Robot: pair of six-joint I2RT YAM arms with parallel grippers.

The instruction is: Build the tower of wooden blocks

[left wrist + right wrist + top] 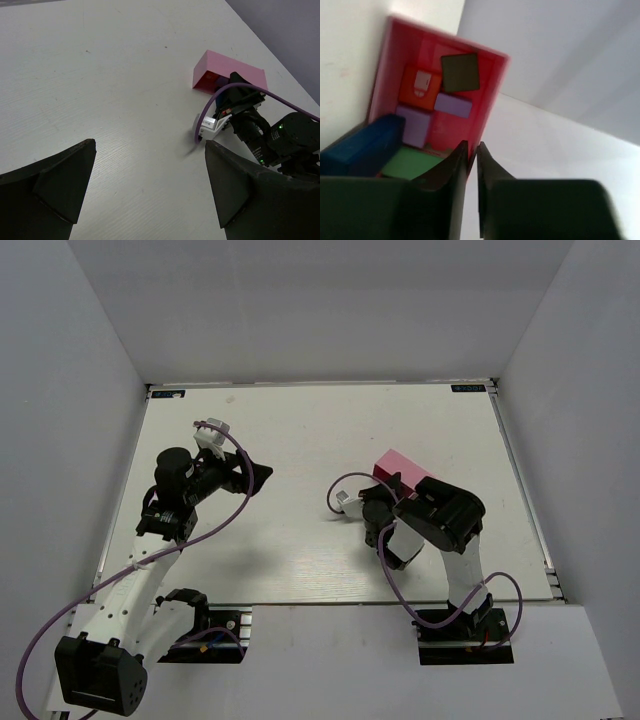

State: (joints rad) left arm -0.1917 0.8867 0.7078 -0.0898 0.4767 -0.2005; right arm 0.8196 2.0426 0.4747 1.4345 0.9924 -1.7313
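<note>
The wood blocks lie inside the pink tray (492, 95): a dark grey one (460, 72), a red one (420, 88), two lilac ones (453, 105), a blue one (362, 146) and a green one (412, 162). My right gripper (472, 145) is shut on the tray's side wall, one finger inside and one outside. The tray (402, 470) sits right of centre, and in the left wrist view (235, 72) it looks tipped, its opening facing my right gripper. My left gripper (150, 142) is open and empty above bare table, far left of the tray (255, 475). No tower shows.
The right arm (280, 140) with its purple cable (225, 95) fills the space just in front of the tray. The white table (300, 430) is walled by grey panels on three sides.
</note>
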